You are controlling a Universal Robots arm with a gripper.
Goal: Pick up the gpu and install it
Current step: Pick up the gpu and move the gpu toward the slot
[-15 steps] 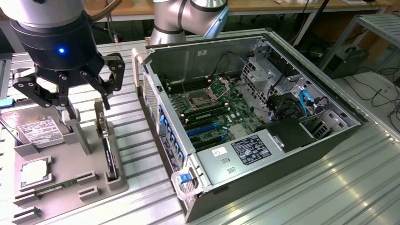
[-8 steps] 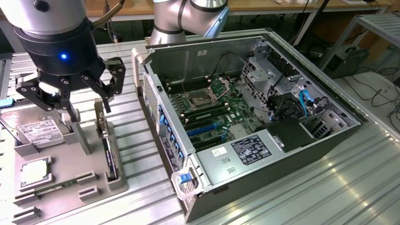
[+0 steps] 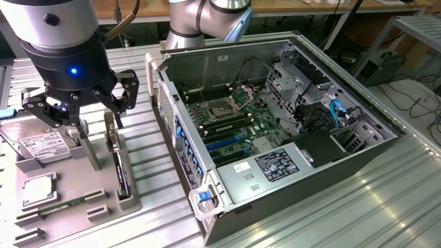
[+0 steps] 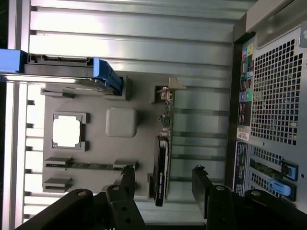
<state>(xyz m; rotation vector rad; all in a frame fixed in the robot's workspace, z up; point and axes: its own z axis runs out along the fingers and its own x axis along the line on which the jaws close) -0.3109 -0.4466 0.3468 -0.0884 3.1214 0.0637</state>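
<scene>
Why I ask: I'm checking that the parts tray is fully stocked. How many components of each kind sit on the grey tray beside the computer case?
gpu: 1
hard drive: 1
processor chip: 1
memory stick: 1
Total: 4

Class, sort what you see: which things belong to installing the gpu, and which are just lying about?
Job: gpu, standing on edge in the grey holder; open hand above it; open computer case.
Lying about: hard drive; processor chip; memory stick.
</scene>
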